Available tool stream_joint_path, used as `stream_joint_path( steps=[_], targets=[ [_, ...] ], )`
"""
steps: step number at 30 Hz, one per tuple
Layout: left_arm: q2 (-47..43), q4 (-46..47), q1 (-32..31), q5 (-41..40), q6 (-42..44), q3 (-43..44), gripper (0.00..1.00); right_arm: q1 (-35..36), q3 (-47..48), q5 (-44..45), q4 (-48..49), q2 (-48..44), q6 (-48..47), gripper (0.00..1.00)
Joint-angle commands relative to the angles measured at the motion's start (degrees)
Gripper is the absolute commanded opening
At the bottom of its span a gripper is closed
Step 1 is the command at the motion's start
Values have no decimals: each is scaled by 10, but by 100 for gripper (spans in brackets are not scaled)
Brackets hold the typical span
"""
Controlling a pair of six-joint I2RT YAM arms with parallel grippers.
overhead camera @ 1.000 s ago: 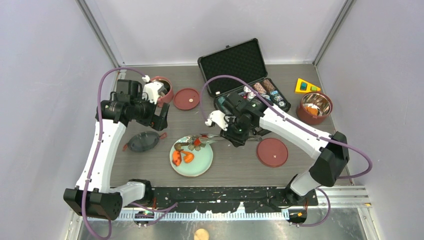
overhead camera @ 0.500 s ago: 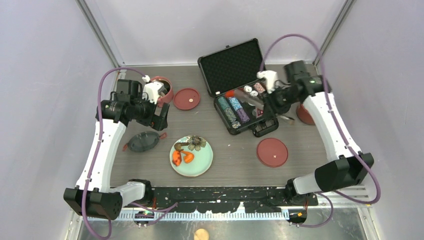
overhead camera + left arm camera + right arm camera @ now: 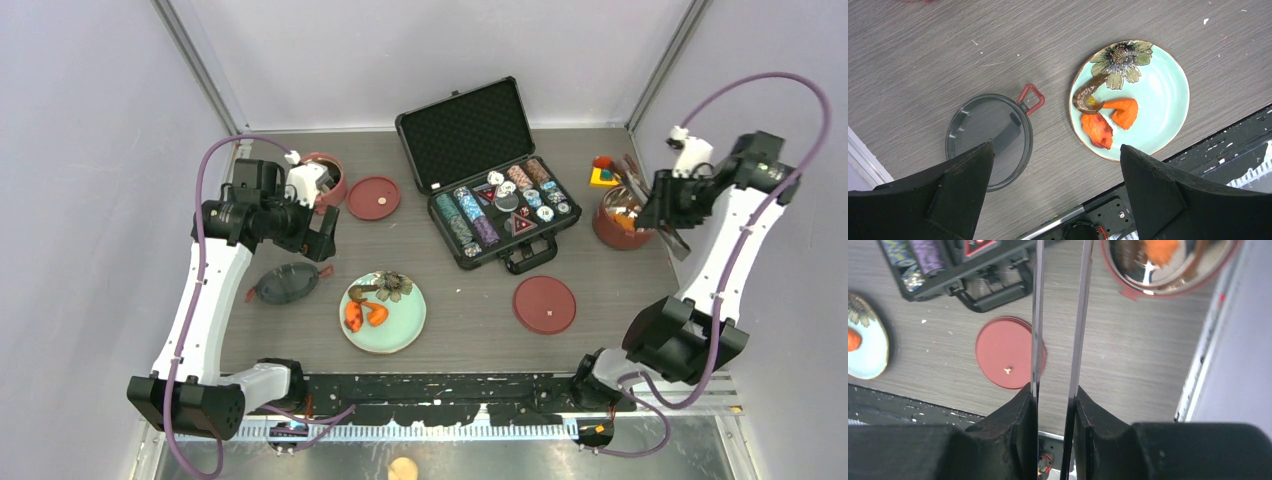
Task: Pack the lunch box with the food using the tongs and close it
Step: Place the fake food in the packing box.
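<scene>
My right gripper (image 3: 1054,390) is shut on the tongs (image 3: 1037,315), whose two silver arms run up out of the right wrist view, tips unseen. In the top view it (image 3: 662,205) hovers beside the right lunch box bowl (image 3: 628,215), which holds an orange piece (image 3: 1160,250). A small red bit (image 3: 603,160) shows near the tongs' far end. The pale green plate (image 3: 1168,85) carries two orange food pieces (image 3: 1096,130) and a dark sausage (image 3: 1087,94). My left gripper (image 3: 1056,145) is open and empty above the table, next to the second bowl (image 3: 325,178).
The dark translucent top lid (image 3: 973,125) lies left of the plate. Red inner lids lie at back left (image 3: 373,197) and front right (image 3: 544,304). An open black chip case (image 3: 490,180) stands mid-back. A yellow wedge toy (image 3: 610,175) sits behind the right bowl.
My right arm has swung with the tongs from the plate, over the chip case, to the right bowl by the side wall. The left arm has not moved.
</scene>
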Motion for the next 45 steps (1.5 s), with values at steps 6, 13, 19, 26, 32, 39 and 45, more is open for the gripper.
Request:
stream_joint_path(
  steps=[6, 13, 19, 26, 32, 39, 45],
  targets=[
    [-5, 18, -3, 14, -3, -12, 100, -110, 27, 20, -52, 38, -101, 1],
    [-3, 18, -3, 17, -4, -10, 100, -111, -7, 31, -12, 57, -76, 1],
    [-4, 17, -3, 13, -3, -11, 100, -110, -4, 36, 9, 87, -54, 2],
    [4, 18, -3, 14, -4, -6, 100, -102, -13, 42, 26, 120, -47, 6],
    [7, 18, -3, 12, -4, -6, 100, -95, -14, 50, 50, 146, -38, 22],
    [9, 16, -3, 13, -4, -1, 100, -94, 0, 61, 54, 152, -34, 49],
    [3, 16, -3, 15, -4, -4, 100, -94, 13, 67, 45, 141, -38, 54]
  ],
)
